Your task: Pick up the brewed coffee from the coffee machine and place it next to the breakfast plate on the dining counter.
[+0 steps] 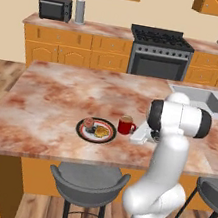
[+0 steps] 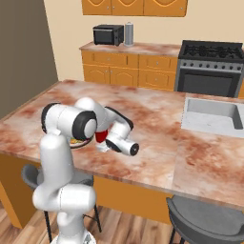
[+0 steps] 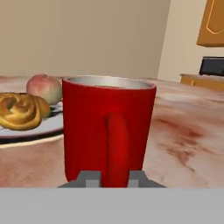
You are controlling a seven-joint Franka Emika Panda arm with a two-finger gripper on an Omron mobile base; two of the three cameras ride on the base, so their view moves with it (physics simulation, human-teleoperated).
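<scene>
The red mug (image 1: 125,125) stands upright on the marbled dining counter (image 1: 57,97), just beside the breakfast plate (image 1: 96,130), at about 2 o'clock from it in the left base view. In the hand view the mug (image 3: 108,131) sits dead centre with its handle facing the camera, and the plate (image 3: 26,124) lies at 9 o'clock, carrying a golden pastry (image 3: 19,110) and a reddish round fruit (image 3: 44,88). The gripper (image 3: 115,177) is low at the mug's base, its narrowly parted fingertips (image 3: 89,177) set on either side of the handle's foot; whether they actually pinch the handle I cannot tell.
</scene>
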